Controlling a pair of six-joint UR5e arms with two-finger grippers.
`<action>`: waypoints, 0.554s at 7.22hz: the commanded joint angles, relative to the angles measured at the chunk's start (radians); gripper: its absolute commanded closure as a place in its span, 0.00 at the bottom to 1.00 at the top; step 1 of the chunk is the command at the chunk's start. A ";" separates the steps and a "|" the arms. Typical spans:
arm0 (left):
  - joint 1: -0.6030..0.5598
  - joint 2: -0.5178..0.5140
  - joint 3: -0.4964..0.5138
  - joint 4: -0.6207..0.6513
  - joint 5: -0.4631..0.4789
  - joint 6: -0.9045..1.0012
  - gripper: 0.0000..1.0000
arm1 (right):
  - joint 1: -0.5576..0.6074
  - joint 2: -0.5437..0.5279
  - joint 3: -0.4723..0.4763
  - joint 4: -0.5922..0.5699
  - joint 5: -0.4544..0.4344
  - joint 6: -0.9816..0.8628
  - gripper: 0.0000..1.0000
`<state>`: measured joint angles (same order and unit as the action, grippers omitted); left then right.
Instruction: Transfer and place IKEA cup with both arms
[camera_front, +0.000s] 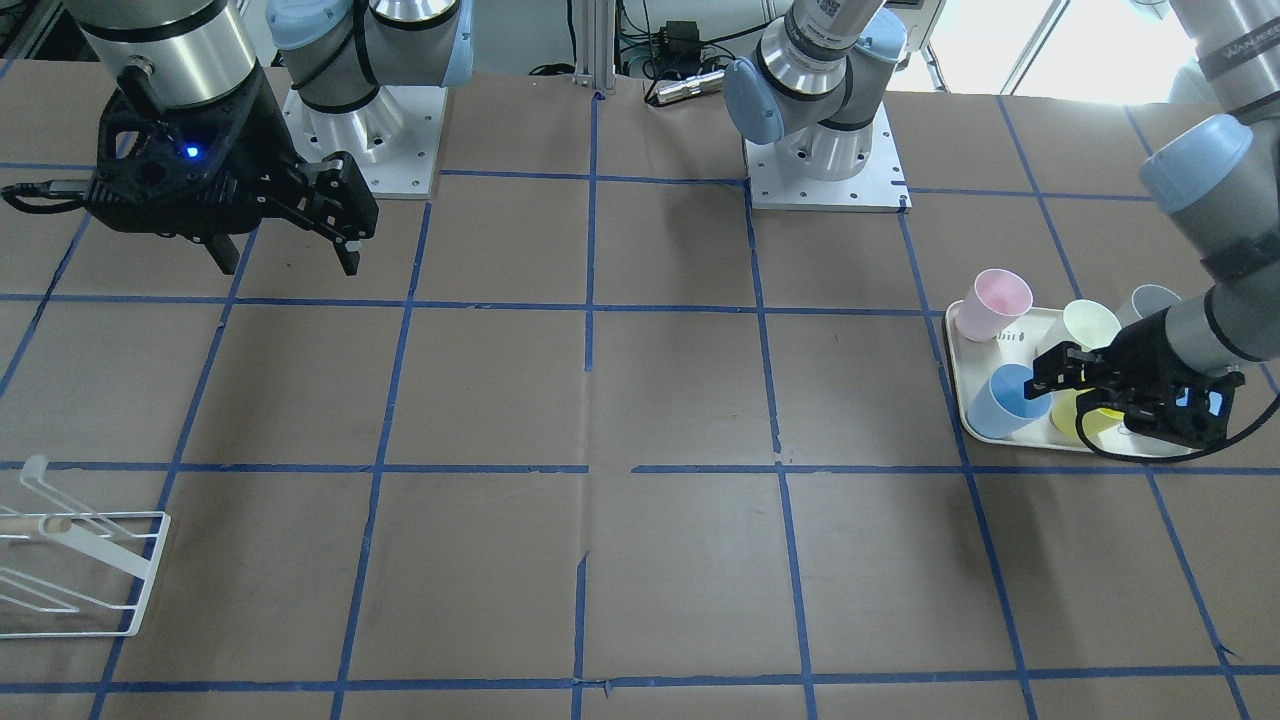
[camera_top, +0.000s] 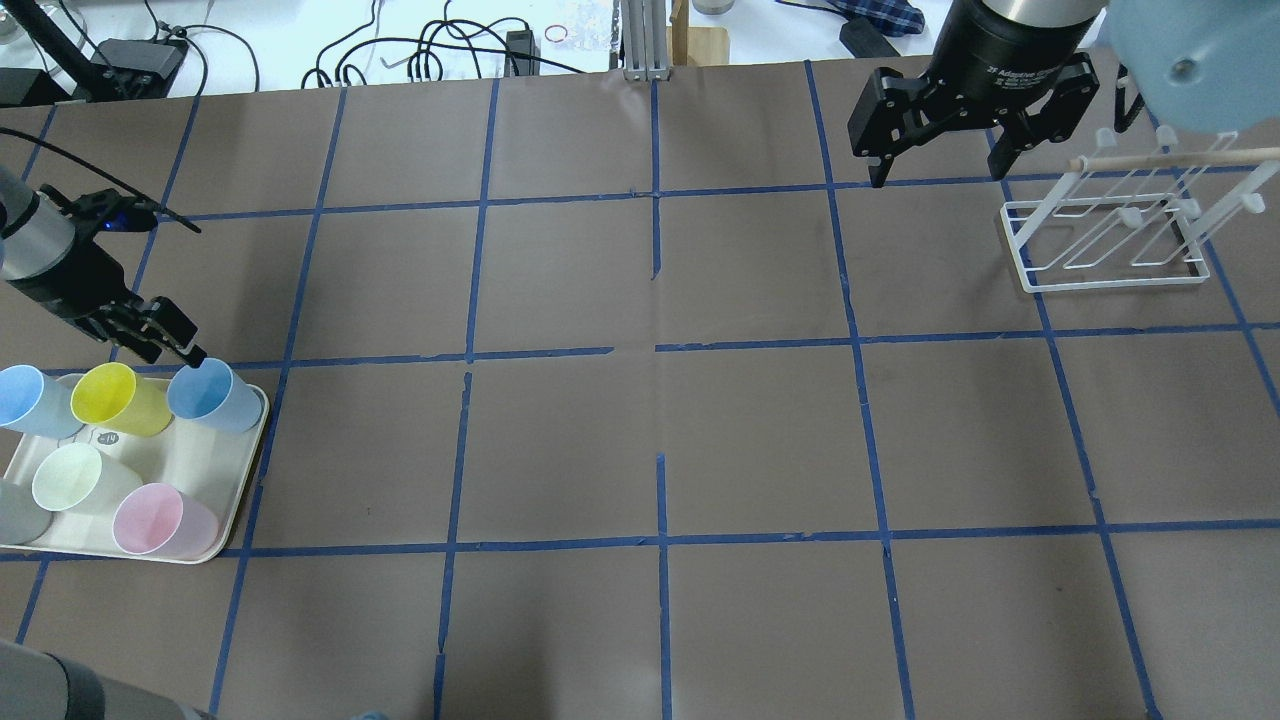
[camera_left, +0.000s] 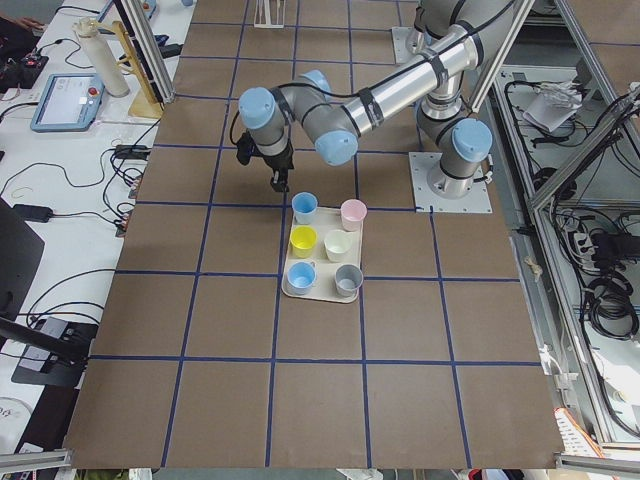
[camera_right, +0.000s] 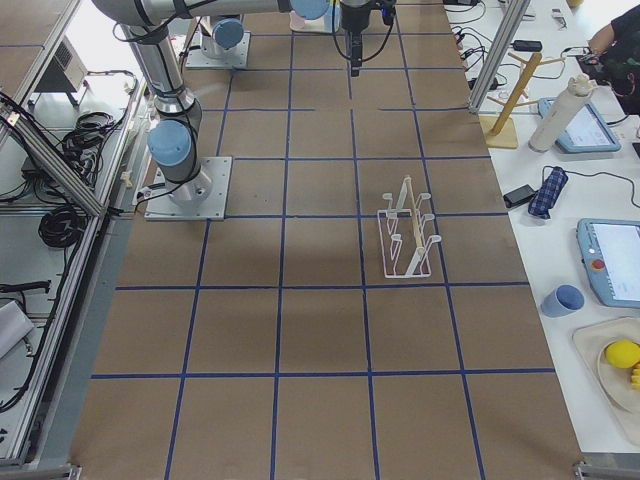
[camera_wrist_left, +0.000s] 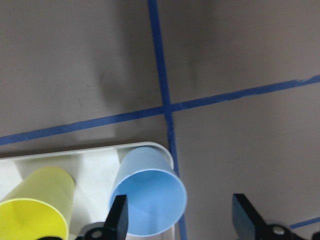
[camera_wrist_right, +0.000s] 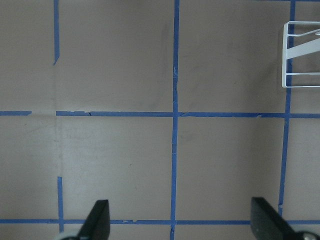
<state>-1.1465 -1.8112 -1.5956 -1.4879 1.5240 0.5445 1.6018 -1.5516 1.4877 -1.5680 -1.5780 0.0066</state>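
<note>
The brown taped surface (camera_top: 660, 440) carries a cream tray (camera_top: 240, 480), with the IKEA cup (camera_top: 213, 395) upright in its corner. The left tool (camera_top: 175, 350) hangs spread just above the cup's rim. The right tool (camera_top: 940, 165) hangs spread, well apart.

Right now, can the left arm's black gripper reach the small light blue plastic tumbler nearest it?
Probably yes: the left gripper hangs open just above the tumbler, at the cream tray's corner, with nothing between them.

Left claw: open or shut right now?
Open. The wrist view shows the left claw with fingers wide apart, one over the blue cup, the other beyond its rim.
</note>
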 joint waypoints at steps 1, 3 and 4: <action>-0.242 0.094 0.097 -0.106 -0.002 -0.324 0.15 | 0.001 -0.022 0.005 0.020 0.001 -0.002 0.00; -0.440 0.188 0.094 -0.106 0.036 -0.565 0.00 | 0.001 -0.028 0.006 0.020 -0.002 -0.003 0.00; -0.473 0.234 0.089 -0.104 0.033 -0.599 0.00 | 0.001 -0.028 0.008 0.020 -0.002 -0.003 0.00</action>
<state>-1.5460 -1.6369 -1.5023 -1.5915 1.5521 0.0326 1.6030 -1.5789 1.4939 -1.5478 -1.5793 0.0036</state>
